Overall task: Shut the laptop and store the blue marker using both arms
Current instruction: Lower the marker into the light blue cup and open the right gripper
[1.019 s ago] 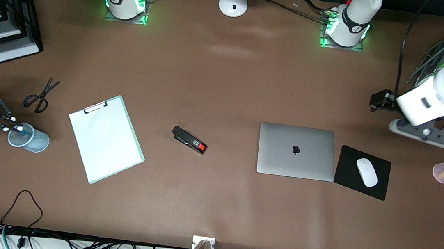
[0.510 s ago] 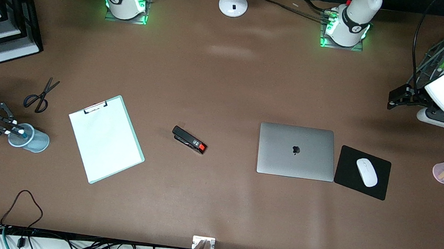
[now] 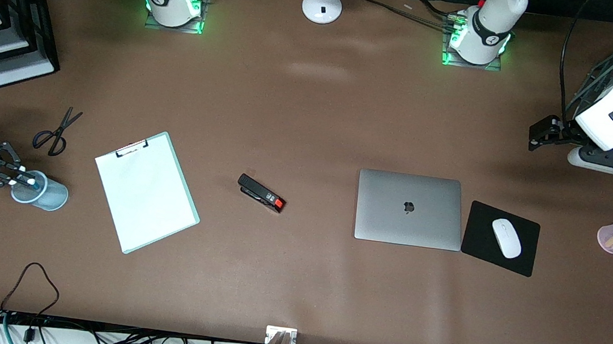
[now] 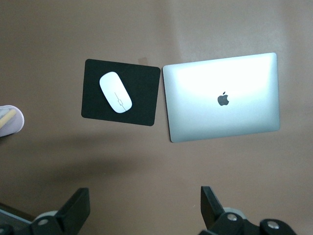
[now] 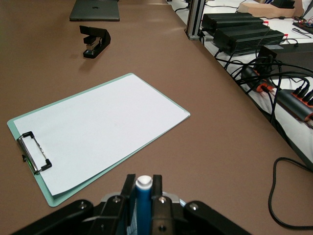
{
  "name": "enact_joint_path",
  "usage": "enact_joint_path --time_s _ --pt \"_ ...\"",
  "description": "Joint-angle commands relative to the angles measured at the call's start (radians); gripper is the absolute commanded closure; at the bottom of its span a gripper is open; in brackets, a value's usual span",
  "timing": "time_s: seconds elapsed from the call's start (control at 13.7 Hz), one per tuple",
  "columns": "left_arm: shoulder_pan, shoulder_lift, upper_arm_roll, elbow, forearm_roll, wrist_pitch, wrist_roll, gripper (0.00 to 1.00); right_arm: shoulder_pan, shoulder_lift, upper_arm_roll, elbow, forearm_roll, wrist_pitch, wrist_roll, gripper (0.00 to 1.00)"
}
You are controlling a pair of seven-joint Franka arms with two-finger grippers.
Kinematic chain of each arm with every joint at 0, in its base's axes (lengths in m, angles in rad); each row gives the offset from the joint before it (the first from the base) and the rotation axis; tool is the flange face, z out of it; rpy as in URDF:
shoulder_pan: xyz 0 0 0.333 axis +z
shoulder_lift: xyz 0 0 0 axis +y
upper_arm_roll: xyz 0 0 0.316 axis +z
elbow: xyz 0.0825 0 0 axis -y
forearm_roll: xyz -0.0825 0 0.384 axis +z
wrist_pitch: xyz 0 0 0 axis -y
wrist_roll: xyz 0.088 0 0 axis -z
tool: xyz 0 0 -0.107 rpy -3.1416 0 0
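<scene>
Already our right gripper (image 3: 18, 179) pinches the blue marker (image 5: 143, 196) over the blue cup (image 3: 45, 194) for storing; our left gripper (image 4: 146, 210) hangs spread above the table, the laptop (image 3: 410, 208) shut.

Matt metal laptop (image 3: 409, 208), matt brown table (image 3: 313, 110).

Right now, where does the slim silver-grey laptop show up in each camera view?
Front view: slim silver-grey laptop, lid shut, beside the flat black mouse pad.
Left wrist view: laptop beside the same mouse pad.
Right wrist view: laptop at the frame's edge, past the black stapler.
Shared landmark: the laptop's apple logo.
</scene>
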Motion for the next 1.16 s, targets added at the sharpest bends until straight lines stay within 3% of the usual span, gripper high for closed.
enact_joint_path --time_s 0.0,0.8,0.87,0.95,1.09 --pt "-0.011 -0.035 0.006 -0.020 -0.015 0.005 -0.021 0.00 -0.021 0.027 0.013 0.029 0.025 -0.007 -0.018 0.99" --pt "-0.005 -0.003 -0.005 0.026 -0.015 0.005 -0.011 0.00 -0.032 0.047 0.011 0.029 0.023 -0.007 -0.017 0.99" --pt "-0.001 -0.003 -0.005 0.026 -0.015 0.005 -0.009 0.00 -0.030 0.046 0.011 0.029 0.023 -0.007 -0.003 0.77" --pt "0.000 -0.001 -0.003 0.026 -0.015 0.004 -0.009 0.00 -0.030 0.041 0.011 0.032 0.025 -0.007 0.011 0.01" --pt "-0.001 -0.001 -0.003 0.026 -0.015 0.004 -0.009 0.00 -0.029 0.035 0.013 0.084 0.023 -0.020 0.063 0.00"
